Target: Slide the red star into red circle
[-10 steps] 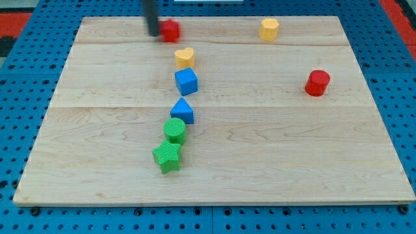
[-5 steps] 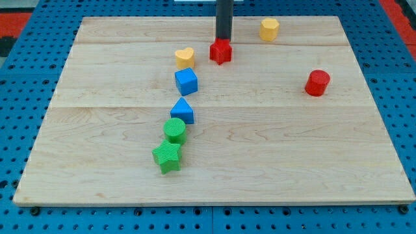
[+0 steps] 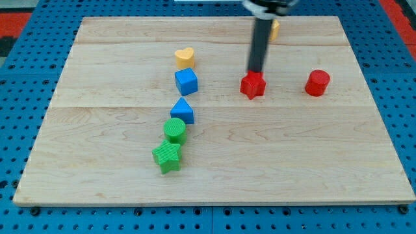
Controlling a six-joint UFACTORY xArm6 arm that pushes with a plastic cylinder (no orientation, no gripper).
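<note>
The red star (image 3: 253, 86) lies on the wooden board (image 3: 292, 156), right of the middle. The red circle (image 3: 318, 83) stands about a hundred pixels to its right, at nearly the same height in the view. My tip (image 3: 255, 72) is at the star's top edge, touching it or nearly so, and the dark rod rises from there towards the view's top.
A yellow heart (image 3: 185, 57), a blue cube (image 3: 186, 81), a blue triangular block (image 3: 183, 110), a green round block (image 3: 174, 130) and a green star (image 3: 168, 156) form a column left of the middle. A yellow block (image 3: 275, 27) is partly hidden behind the rod.
The red star has slid from the board's top left-centre down and to the right, towards the red circle. My tip moved with it. The other blocks stayed put.
</note>
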